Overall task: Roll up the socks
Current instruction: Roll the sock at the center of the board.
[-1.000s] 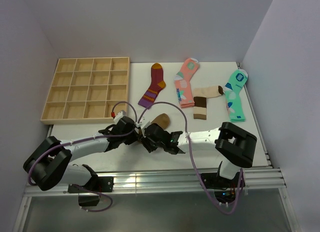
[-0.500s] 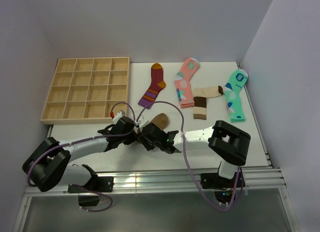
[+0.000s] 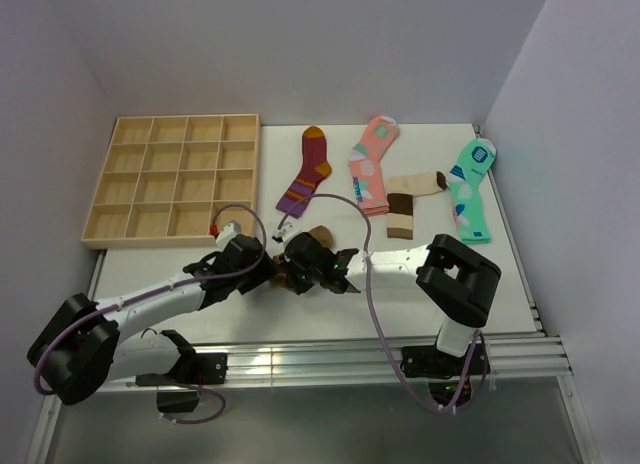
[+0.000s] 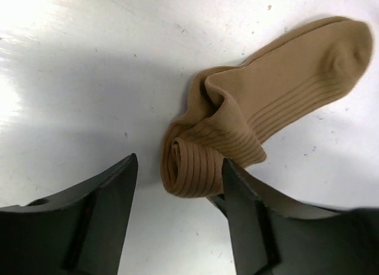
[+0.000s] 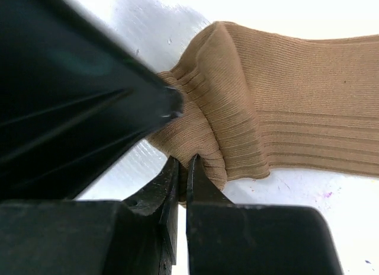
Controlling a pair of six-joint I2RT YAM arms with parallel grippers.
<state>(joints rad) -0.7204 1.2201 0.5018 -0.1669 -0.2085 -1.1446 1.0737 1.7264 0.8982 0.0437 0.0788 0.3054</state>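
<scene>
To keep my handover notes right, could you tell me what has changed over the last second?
The left gripper opened its jaws, releasing the rolled end of the brown sock, while the right gripper closed on the sock's bunched fabric. The left wrist edged slightly left, and the right wrist edged slightly away from its base. The beige sock, the three patterned socks and the wooden tray stayed put.

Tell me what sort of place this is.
Probably a robot lab cell: plain pale walls box in a white table, a wooden grid tray, and patterned socks laid out in a row.
</scene>
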